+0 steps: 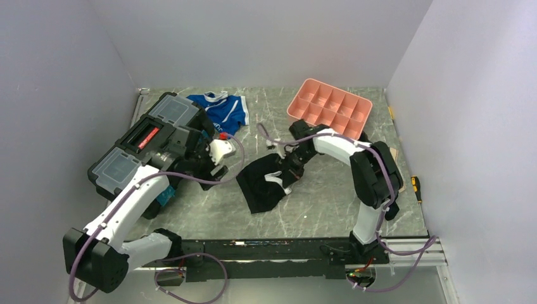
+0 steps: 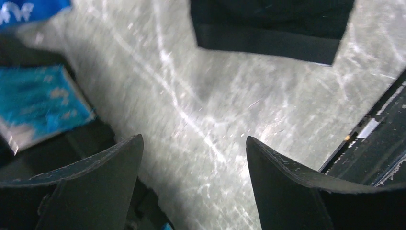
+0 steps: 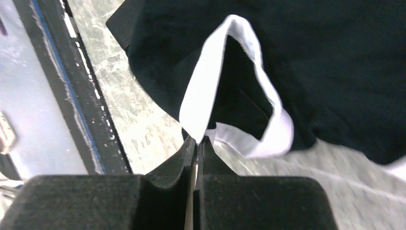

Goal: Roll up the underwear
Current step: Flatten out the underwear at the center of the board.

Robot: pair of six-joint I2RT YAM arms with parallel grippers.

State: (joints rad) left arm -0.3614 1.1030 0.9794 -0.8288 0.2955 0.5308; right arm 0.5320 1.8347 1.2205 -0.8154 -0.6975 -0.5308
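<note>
step: starting fold, probably | right hand (image 3: 196, 140) clenched on underwear (image 3: 335, 72) by white hem (image 3: 201, 96) | left hand (image 2: 194, 143) released | tip: hem's best kept low, pulled evenly

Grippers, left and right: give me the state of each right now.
Left gripper: jaws open, holding nothing.
Right gripper: jaws shut on the white trim of the underwear.

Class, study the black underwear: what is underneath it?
The underwear lies on the grey marbled table, whose surface shows around its edges. The right gripper is shut on its white trim. Whatever lies beneath the rest of the fabric is covered and cannot be seen.
</note>
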